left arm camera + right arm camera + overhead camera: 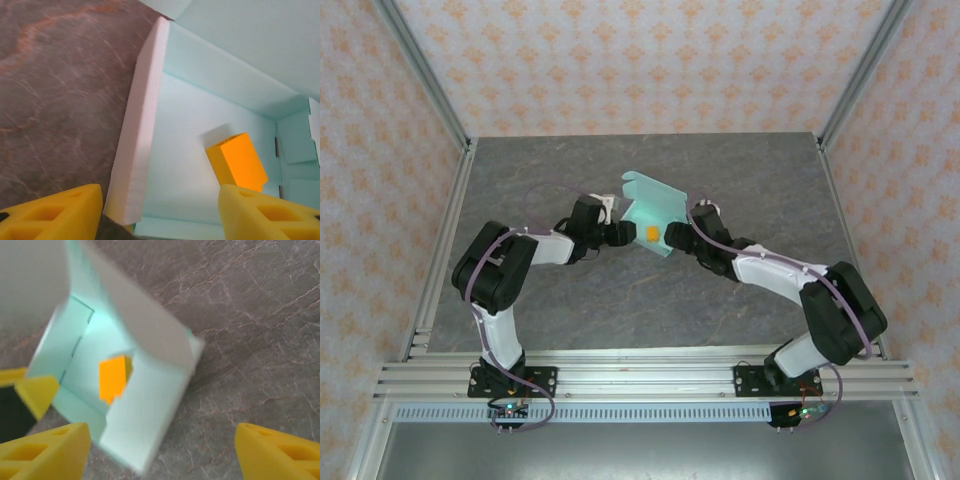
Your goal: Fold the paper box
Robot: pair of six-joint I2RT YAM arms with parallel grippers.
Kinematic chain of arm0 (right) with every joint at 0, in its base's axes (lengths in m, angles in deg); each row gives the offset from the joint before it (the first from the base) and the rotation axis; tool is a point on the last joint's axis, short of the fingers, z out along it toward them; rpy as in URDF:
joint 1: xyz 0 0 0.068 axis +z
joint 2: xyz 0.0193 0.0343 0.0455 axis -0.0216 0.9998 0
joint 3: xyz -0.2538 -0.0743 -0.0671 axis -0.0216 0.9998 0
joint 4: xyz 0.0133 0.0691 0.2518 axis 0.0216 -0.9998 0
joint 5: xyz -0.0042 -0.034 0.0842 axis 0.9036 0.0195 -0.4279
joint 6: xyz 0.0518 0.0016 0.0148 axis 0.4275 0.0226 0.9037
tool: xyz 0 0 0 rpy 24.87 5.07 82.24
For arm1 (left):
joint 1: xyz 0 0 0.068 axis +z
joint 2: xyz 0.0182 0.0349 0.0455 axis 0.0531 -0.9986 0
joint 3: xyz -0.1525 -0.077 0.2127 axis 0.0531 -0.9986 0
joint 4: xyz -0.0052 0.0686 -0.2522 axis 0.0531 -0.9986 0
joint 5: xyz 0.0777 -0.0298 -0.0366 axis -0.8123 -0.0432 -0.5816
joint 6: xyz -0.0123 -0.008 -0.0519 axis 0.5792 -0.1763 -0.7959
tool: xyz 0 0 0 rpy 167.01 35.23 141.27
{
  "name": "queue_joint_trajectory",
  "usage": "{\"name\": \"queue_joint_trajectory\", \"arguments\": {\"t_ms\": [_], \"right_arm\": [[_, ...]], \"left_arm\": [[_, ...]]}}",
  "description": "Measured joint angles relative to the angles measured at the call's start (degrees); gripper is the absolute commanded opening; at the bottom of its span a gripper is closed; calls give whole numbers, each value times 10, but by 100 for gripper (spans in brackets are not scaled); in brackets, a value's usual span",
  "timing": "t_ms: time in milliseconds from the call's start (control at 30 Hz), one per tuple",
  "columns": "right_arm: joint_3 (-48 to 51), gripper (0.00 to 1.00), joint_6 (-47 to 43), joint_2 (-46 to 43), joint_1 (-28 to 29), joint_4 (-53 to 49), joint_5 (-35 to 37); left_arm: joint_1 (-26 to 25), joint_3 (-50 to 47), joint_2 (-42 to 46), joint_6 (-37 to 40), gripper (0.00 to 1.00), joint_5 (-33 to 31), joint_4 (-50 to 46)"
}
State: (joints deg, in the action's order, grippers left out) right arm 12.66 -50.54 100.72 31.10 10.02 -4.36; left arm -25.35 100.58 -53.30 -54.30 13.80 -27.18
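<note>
Paper box: sat partly folded, flaps up, on the tabletop between both hands.
Left hand: jaws stood apart astride one box wall, seemingly not pinching it.
Right hand: was spread wide at the box's corner, gripping nothing.
Orange piece: lay inside the box.

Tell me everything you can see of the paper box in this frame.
The paper box is pale mint-blue thin card, partly folded: an open tray with raised side walls and a flap standing up at its far side. It sits skewed on the grey table. A small orange piece lies on its floor. The left gripper straddles one side wall, jaws open; the right gripper is open around a corner. Whether either touches it is unclear.
</note>
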Motion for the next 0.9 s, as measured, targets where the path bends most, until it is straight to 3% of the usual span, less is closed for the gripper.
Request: {"name": "queue_joint_trajectory", "arguments": {"t_ms": [200,400,633,900], "right_arm": [[-3,70,11,38,-47,17,-35],[5,79,17,37,-54,28,-44],[24,83,3,-21,-54,-7,-49],[48,80,-7,-113,-51,-35,-36]], "left_arm": [[-39,-20,8,-16,63,11,15],[-62,-20,12,-24,70,-9,10],[-67,-19,39,-30,83,-40,-10],[-67,21,54,4,84,-84,-47]]}}
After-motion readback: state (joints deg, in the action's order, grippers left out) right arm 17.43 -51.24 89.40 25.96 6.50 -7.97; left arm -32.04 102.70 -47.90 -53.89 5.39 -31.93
